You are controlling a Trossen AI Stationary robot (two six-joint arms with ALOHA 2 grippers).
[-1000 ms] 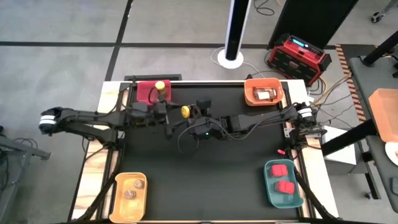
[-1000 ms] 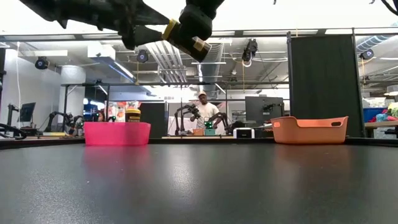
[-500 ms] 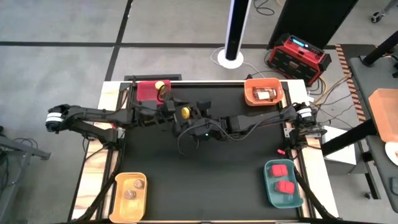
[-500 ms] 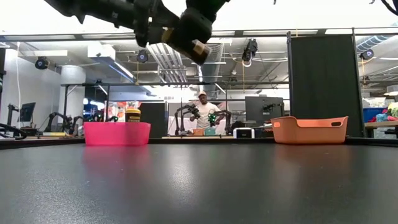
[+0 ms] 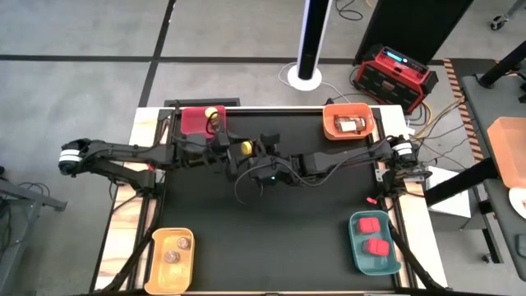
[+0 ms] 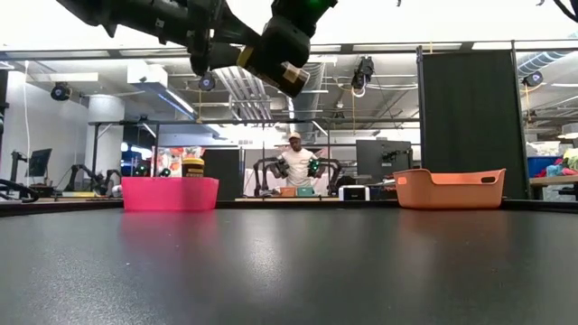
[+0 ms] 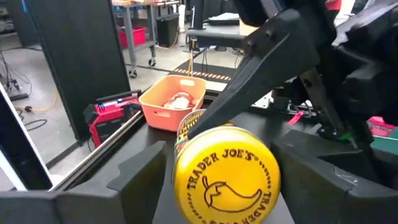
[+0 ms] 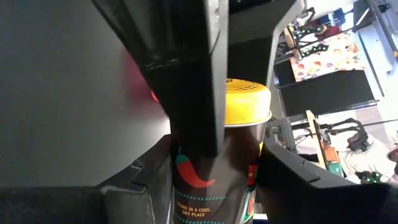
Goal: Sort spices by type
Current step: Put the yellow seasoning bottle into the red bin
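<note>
Mid-table, raised off the surface: the yellow-lidded jar [image 5: 245, 147] is clamped between the right gripper [image 5: 251, 154] fingers. The left gripper [image 5: 231, 152] brackets its lid; grip state not determinable. Behind, a second jar [image 5: 211, 114] stands in the red bin [image 5: 191, 122].

Yellow-lidded dark jar [image 7: 225, 174], chili print

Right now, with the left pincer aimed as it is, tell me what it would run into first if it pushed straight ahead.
The yellow-lidded dark spice jar held in the right pincer; it sits between the left pincer's fingers, lid facing it.
</note>
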